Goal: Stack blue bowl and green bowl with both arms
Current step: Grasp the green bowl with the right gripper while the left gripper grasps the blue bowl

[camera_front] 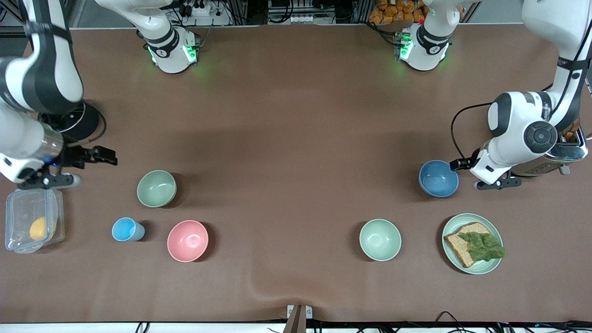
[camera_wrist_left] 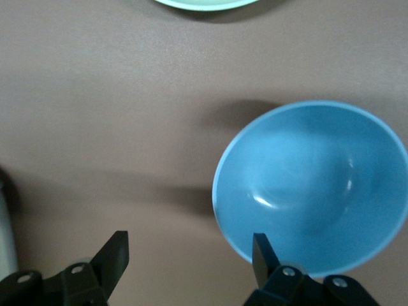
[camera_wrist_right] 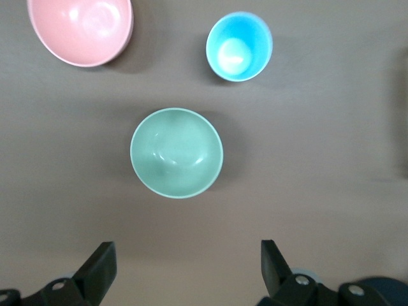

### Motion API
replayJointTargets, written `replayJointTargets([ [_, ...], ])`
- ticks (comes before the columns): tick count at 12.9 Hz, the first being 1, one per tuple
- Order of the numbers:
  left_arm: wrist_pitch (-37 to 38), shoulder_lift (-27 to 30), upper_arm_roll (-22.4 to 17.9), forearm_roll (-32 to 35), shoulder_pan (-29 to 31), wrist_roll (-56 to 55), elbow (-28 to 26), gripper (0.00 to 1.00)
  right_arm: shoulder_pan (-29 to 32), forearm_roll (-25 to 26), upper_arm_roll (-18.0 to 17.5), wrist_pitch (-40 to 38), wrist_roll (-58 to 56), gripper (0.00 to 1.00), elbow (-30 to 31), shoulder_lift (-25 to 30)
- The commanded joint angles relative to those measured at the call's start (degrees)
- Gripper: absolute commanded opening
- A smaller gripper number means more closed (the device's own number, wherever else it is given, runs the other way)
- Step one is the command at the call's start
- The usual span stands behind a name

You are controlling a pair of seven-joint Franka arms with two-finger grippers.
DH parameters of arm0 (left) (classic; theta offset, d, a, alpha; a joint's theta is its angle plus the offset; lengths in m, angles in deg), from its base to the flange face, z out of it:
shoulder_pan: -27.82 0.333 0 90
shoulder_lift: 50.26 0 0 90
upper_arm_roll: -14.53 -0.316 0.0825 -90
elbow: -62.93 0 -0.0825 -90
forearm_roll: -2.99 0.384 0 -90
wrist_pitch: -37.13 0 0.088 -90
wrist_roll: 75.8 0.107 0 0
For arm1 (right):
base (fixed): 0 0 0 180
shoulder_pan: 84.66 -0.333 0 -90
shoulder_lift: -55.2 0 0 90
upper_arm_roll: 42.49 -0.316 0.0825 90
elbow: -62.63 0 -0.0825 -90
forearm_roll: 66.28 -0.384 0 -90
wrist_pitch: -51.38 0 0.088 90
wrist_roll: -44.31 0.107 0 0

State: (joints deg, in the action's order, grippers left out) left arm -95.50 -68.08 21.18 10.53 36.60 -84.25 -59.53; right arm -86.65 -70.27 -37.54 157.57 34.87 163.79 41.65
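Nearest the front camera stands a pale mint bowl, not my target. Farther back, the green bowl sits toward the right arm's end, apart from the pink bowl; my right gripper hovers short of it, fingers spread. The blue bowl sits toward the left arm's end, my left gripper spread, one finger at its rim. Both look rigid, light and slick; I'd pinch the rim wall.
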Motion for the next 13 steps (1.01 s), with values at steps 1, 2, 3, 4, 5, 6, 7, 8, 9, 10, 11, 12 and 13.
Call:
replayJointTargets([
  [1,-1.48,-2.31,0.55,0.29,1.67,0.37,1.6,0.87,1.29,-2.43,-0.3,2.34,-2.25,1.0,-1.49,-5.68],
  [2,-1.92,-2.66,0.55,0.29,1.76,0.37,1.7,0.87,1.37,-2.52,-0.38,3.48,-3.73,1.0,-1.49,-7.26],
  [3,-2.8,-3.45,0.55,0.29,1.76,0.37,1.7,0.84,1.55,-2.52,-0.38,4.89,-5.22,1.0,-1.58,-8.84],
  [4,-3.59,-3.81,0.55,0.29,2.02,0.37,1.7,0.79,1.55,-2.52,-0.3,6.64,-5.76,1.0,-1.58,-10.51],
  [5,-3.95,-4.59,0.55,0.29,2.02,0.28,1.78,0.74,1.55,-2.52,-0.29,7.7,-5.76,1.0,-1.58,-12.0],
  [6,-4.3,-5.21,0.55,-0.14,1.94,0.28,2.05,0.67,1.55,-2.52,-0.38,8.41,-5.76,1.0,-1.58,-13.41],
  [7,-4.56,-5.48,0.55,-0.93,2.02,0.28,2.22,0.64,1.46,-2.52,-0.38,9.29,-5.76,1.0,-1.67,-15.08],
  [8,-4.65,-5.65,0.55,-1.63,1.85,0.28,2.31,0.59,1.2,-2.52,-0.38,9.65,-5.68,1.0,-2.01,-17.1],
  [9,-4.65,-6.09,0.55,-1.99,1.76,0.28,2.49,0.54,0.94,-2.52,-0.38,9.56,-5.42,1.0,-2.28,-19.12],
  [10,-4.65,-6.18,0.55,-1.99,1.76,0.2,2.75,0.48,1.2,-2.61,-0.38,9.65,-5.5,1.0,-2.37,-20.62],
  [11,-4.65,-6.18,0.55,-2.25,1.67,0.19,2.75,0.41,1.46,-2.87,-0.38,9.82,-5.59,1.0,-2.54,-22.02],
  [12,-4.65,-6.18,0.55,-2.69,1.67,0.11,2.75,0.32,1.46,-3.83,-0.38,10.35,-5.59,1.0,-2.55,-22.91],
  [13,-4.65,-6.1,0.55,-2.78,1.76,-0.5,2.75,0.22,1.29,-4.97,-0.38,10.7,-5.59,1.0,-2.55,-23.53],
])
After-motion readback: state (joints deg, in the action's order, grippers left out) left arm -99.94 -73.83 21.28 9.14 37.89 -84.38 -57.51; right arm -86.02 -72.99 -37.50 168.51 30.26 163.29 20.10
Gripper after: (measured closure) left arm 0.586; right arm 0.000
